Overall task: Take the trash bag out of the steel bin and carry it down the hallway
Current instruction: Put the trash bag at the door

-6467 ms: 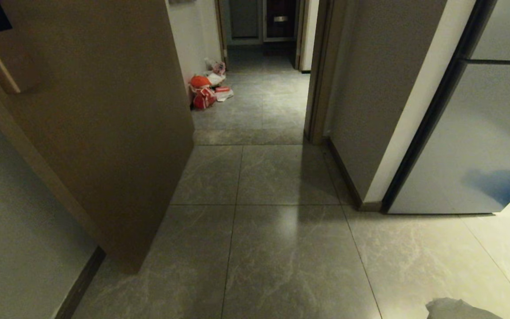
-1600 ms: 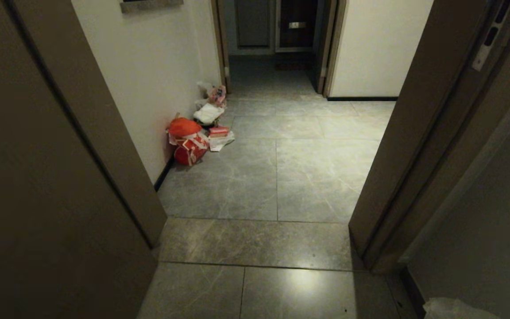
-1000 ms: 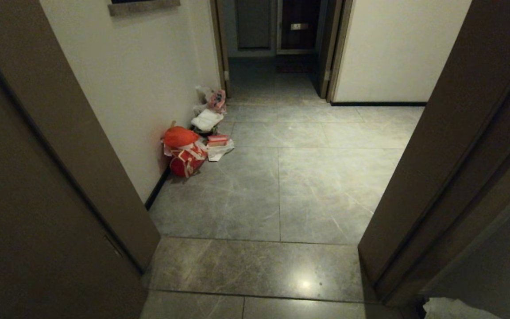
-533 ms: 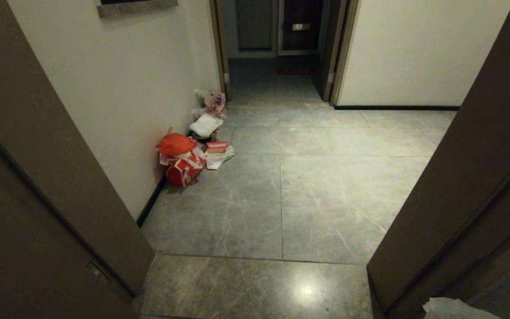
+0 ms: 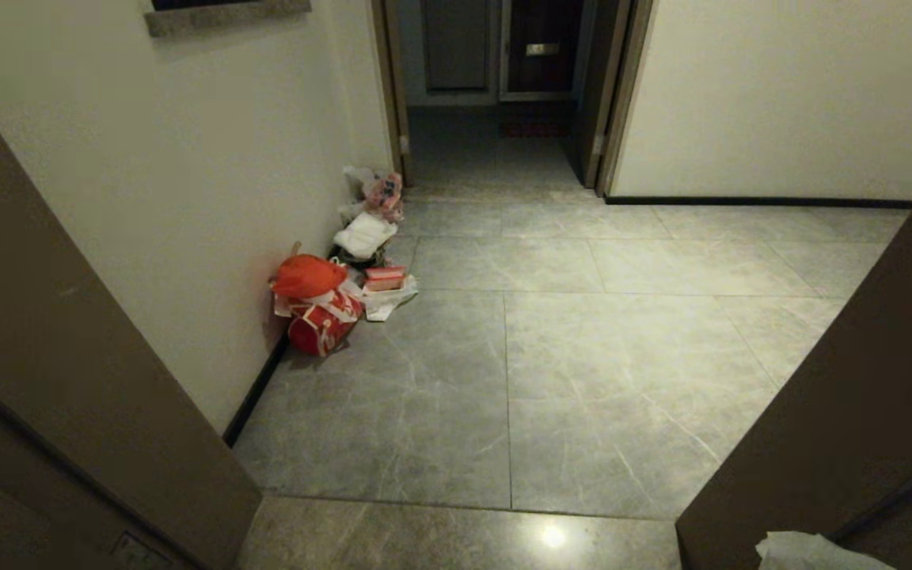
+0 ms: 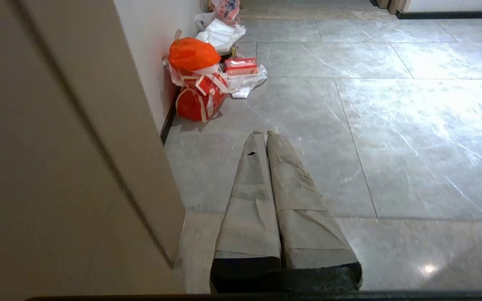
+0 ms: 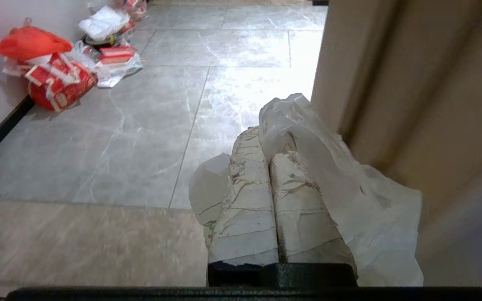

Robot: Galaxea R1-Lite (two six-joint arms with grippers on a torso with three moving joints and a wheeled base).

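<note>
Ahead, the hallway (image 5: 551,348) runs between cream walls, its grey marble-look tiles reaching a brown door frame (image 5: 614,95) at the far end. Right claw (image 7: 268,144): fingers pressed together, pinching the trash bag (image 7: 349,200), whose thin white plastic drapes over and beside the fingers just next to a brown door edge (image 7: 391,83). A corner of the bag also shows at the lower right of the head view (image 5: 808,550). Left claw (image 6: 265,134): fingers pressed together, holding nothing, pointing out above the floor beside the left door edge (image 6: 78,146). Against the left wall lies a heap of rubbish: an orange-red bag (image 5: 307,277) atop a red-and-white package (image 5: 325,321), a small red box (image 5: 385,277), a plain white bag (image 5: 365,233) and, farther back, a pink-printed bag (image 5: 385,190). The heap lies well apart from both claws. A dark baseboard (image 5: 254,392) lines the foot of the wall. The steel bin appears in none of the views.
</note>
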